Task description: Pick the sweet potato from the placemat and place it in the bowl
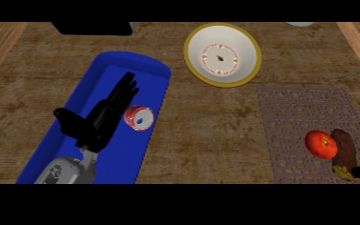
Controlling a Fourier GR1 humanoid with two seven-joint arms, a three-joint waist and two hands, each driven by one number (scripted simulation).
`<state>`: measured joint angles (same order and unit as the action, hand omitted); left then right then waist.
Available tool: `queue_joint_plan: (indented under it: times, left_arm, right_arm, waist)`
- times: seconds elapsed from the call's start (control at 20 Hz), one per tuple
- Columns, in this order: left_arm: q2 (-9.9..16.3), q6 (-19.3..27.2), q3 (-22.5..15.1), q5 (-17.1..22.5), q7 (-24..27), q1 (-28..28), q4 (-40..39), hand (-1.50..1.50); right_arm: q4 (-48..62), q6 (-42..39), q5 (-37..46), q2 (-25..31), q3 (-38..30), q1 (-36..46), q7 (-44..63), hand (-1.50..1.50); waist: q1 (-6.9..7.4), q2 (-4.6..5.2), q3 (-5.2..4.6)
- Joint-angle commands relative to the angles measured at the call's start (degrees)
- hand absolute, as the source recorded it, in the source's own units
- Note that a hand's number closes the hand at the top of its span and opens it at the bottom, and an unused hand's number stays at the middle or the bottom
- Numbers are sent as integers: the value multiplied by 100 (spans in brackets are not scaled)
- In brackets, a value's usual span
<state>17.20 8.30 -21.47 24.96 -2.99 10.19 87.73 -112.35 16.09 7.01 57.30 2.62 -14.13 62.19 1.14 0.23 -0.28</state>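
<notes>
Task not started: sweet potato (345, 148) lies on placemat (299, 124), at 4 o'clock from empty bowl (223, 55). Left hand (105, 114) open, holding nothing; right hand almost out of view.

1. Left hand (98, 117) open, fingers straight, over blue tray (151, 69), beside can (138, 117).
2. Bowl (223, 55) on bench (204, 124).
3. Sweet potato (345, 148) & tomato (321, 144) touching on placemat (302, 109).

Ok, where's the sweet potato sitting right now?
In the head view the sweet potato lies on the placemat at the lower right, touching the tomato on its left, well below the bowl.
</notes>
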Motion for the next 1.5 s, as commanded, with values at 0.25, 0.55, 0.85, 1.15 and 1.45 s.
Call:
queue_joint_plan:
  times: [0.25,0.55,0.85,1.15,1.45]
  left_arm:
    - [-70,-32,138,84,-314,133,114,0]
    - [-17,-122,247,-25,-178,58,28,0]
    - [-102,-159,268,-98,-248,0,24,0]
    - [-337,-118,178,-301,-220,48,83,0]
    - [-255,-347,336,-306,16,-353,57,0]
  right_arm:
    - [507,-702,-595,54,232,856,1711,-150]
    - [904,-984,-980,-73,489,990,1770,-150]
    - [1062,-1050,-880,-270,882,1392,1987,-150]
    - [1613,-969,-415,-701,1244,1846,1876,-150]
    - [1695,-947,-235,-894,1241,1698,1799,-150]
  waist:
    - [-21,-7,21]
    - [-37,-12,21]
    - [-32,-14,22]
    - [-14,-8,24]
    - [-66,-29,22]
